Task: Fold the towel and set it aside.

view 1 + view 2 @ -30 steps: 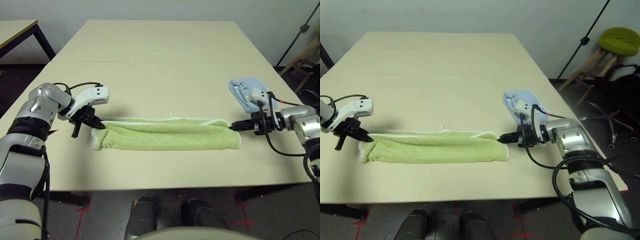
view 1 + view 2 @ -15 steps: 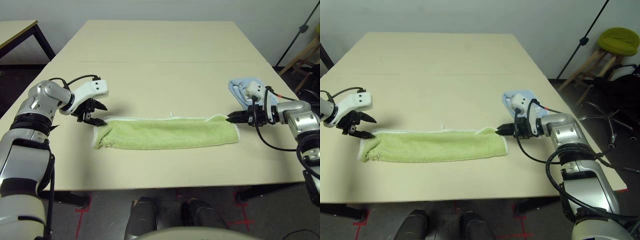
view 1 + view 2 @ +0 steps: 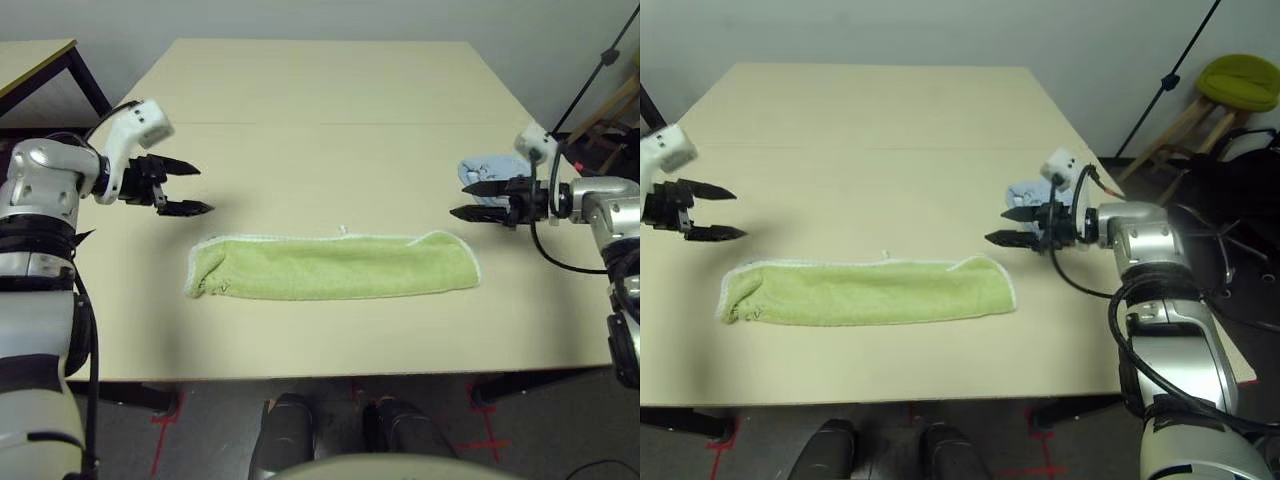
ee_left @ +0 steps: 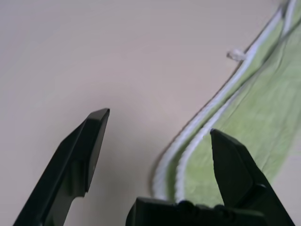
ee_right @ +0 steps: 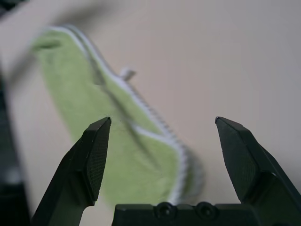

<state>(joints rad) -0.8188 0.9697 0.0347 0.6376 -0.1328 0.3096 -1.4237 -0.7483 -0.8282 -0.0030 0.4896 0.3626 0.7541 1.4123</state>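
Left eye view: the towel (image 3: 333,266) lies as a long folded strip near the table's (image 3: 320,110) front edge. Left gripper (image 3: 180,188) and right gripper (image 3: 474,198) hover spread, empty; one should pinch both end corners squarely for the next fold.

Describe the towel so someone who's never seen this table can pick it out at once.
On the beige table, look at the near half between the two raised arms: a long narrow strip lies flat there, running left to right. That is the towel, light green terry with white stitched edging along its far side. The only other fabric is a smaller light-blue cloth behind the right claw.
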